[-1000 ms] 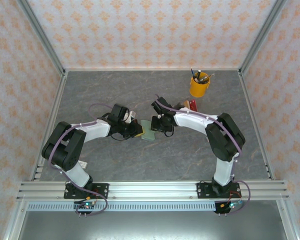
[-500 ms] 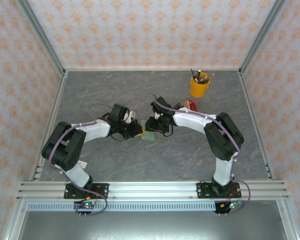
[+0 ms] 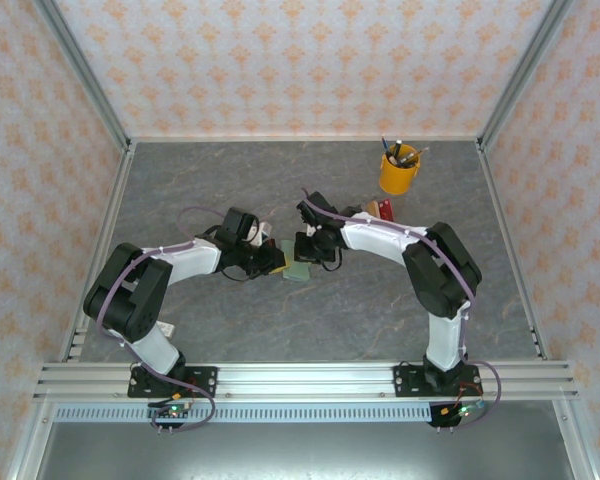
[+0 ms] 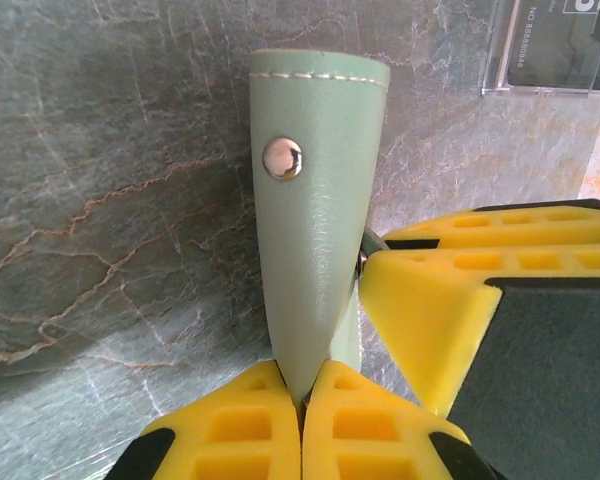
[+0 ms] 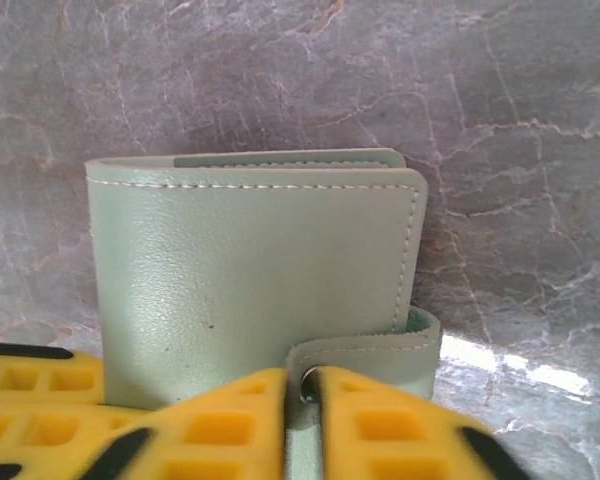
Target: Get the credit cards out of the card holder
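The card holder is a pale mint-green wallet lying folded shut on the grey table, between my two grippers. My left gripper is shut on one edge of the card holder, below its silver snap stud. My right gripper is shut on the strap tab at the near edge of the card holder. From above, the left gripper comes in from the left and the right gripper from the back right. The credit cards are hidden inside.
A yellow cup of pens stands at the back right. A clear rack with red and brown items sits behind my right arm, and its clear rack corner is close by. A small white card lies by the base of my left arm.
My right gripper has shifted slightly left onto the card holder, opened briefly, then closed on its strap tab. The left arm has held still with its grip.
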Motion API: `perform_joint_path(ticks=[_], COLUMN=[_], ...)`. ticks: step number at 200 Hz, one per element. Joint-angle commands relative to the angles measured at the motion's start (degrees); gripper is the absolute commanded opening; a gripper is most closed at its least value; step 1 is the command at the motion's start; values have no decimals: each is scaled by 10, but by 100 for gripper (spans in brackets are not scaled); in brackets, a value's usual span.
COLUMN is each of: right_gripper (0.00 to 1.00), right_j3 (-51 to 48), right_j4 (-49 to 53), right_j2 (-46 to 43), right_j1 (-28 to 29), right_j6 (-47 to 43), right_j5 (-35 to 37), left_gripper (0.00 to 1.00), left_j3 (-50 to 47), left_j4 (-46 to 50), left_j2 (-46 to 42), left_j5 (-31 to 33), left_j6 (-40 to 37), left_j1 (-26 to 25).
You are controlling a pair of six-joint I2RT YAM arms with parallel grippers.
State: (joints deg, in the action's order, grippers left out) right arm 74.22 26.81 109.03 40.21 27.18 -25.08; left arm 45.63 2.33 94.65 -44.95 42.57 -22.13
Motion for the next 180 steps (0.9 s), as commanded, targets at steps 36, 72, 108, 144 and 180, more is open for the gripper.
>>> perform_joint_path(ticks=[36, 72, 108, 144, 180], right_gripper=[0, 0, 0, 0, 0], right_j3=[-5, -19, -17, -14, -25], right_j4=[49, 76, 88, 103, 65], right_j2=[-7, -14, -12, -4, -21], right_j1=[-1, -8, -9, -10, -10], right_j6=[27, 57, 61, 69, 56], right_j5=[114, 181, 196, 222, 187], left_gripper=[0, 0, 0, 0, 0], left_j3=[7, 8, 6, 9, 15], left_j4=[44, 67, 57, 65, 77], left_j2=[-9, -6, 0, 2, 3], left_j5=[28, 48, 47, 52, 59], left_j6=[-11, -15, -12, -15, -16], left_j1=[2, 2, 2, 2, 2])
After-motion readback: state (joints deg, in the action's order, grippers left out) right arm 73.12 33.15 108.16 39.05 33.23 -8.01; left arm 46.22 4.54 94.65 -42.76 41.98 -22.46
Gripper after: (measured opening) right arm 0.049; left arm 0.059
